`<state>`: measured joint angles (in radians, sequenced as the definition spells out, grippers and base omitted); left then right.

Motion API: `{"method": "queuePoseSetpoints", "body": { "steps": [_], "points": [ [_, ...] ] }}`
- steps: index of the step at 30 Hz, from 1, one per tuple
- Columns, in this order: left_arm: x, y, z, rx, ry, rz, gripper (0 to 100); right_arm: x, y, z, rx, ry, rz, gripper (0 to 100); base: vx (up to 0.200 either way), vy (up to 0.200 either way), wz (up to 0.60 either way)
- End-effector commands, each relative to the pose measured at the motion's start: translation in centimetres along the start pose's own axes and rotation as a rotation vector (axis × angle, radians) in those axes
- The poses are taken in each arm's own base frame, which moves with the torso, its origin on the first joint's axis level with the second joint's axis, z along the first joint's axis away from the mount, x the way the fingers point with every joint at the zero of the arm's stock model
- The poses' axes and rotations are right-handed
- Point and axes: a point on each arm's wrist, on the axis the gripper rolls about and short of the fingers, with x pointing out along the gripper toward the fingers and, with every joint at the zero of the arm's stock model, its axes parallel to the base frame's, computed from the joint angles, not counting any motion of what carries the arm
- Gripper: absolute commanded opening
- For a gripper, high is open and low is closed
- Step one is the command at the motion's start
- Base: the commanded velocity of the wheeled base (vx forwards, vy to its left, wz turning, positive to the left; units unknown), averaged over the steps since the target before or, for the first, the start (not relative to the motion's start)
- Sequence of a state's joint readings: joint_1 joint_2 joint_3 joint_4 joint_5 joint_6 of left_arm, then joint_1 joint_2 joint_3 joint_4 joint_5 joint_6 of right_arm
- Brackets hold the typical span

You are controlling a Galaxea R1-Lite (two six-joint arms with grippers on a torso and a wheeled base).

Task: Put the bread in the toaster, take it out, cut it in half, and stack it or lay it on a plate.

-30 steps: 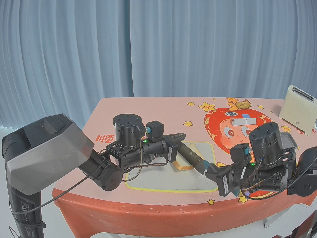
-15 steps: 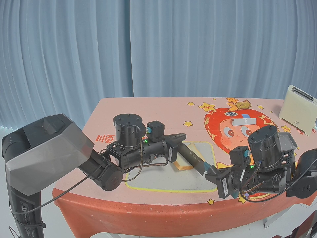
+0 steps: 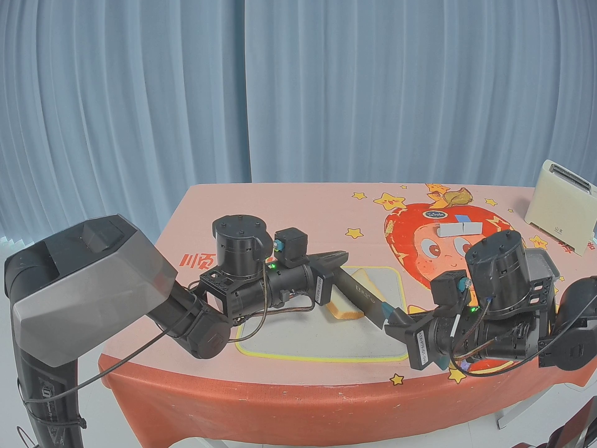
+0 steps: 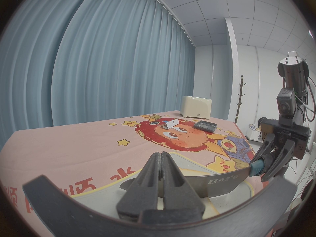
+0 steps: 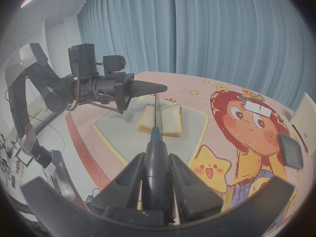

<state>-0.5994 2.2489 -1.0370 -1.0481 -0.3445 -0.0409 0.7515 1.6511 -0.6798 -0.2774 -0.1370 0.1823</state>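
My right gripper (image 3: 398,328): fingers clamped on the handle of the knife (image 3: 364,295), sitting at 4 o'clock from the bread (image 3: 345,310), low over the near right corner of the cutting board (image 3: 311,337).
Knife: in the head view it runs from the handle at 4 o'clock to the tip at 10 o'clock. The blade stands on edge across the middle of the slice.
Bread: one slice lying flat on the board, toward 1 o'clock from the board's middle. Part of it shows on each side of the blade. I cannot tell whether it is cut through.
My left gripper (image 3: 336,259): fingers pressed together with nothing between them. It comes in from 9 o'clock, its tip by the blade's far end at the slice's far edge. I cannot tell whether it touches the bread.
Cutting board: pale grey with a yellow rim, on the pink table (image 3: 280,200) near its front edge.
Toaster (image 3: 563,203): cream, at 2 o'clock from the board, at the table's far right corner, well apart from the bread.
Dark tray (image 5: 291,150): on the table between the toaster and my right arm.
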Motion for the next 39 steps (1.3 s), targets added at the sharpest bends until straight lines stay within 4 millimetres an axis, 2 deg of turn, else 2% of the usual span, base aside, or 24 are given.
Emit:
{"method": "queuePoseSetpoints", "body": {
  "steps": [1,14,25,33,39],
  "points": [
    [0.1,0.0,0.0,-0.001,0.0,-0.001,0,0.1,-0.1,-0.3,0.0,0.011,-0.004,0,0.0,0.0,0.0],
    [0.1,-0.3,0.4,0.004,-0.011,-0.008,0,0.4,-0.3,-1.1,-0.001,0.035,-0.011,0,0.0,0.0,0.0],
    [0.1,0.1,-0.2,-0.002,0.005,0.001,0,0.2,0.0,0.4,0.008,-0.019,-0.001,0,0.0,0.0,0.0],
    [0.1,-0.2,0.4,0.004,-0.009,-0.006,0,0.4,-0.2,-0.5,0.004,0.019,-0.008,0,0.0,0.0,0.0],
    [0.0,-0.4,-0.1,-0.001,0.007,-0.01,0,0.4,-0.3,-0.6,0.025,0.024,-0.02,0,0.0,0.0,0.0]
  ]
}}
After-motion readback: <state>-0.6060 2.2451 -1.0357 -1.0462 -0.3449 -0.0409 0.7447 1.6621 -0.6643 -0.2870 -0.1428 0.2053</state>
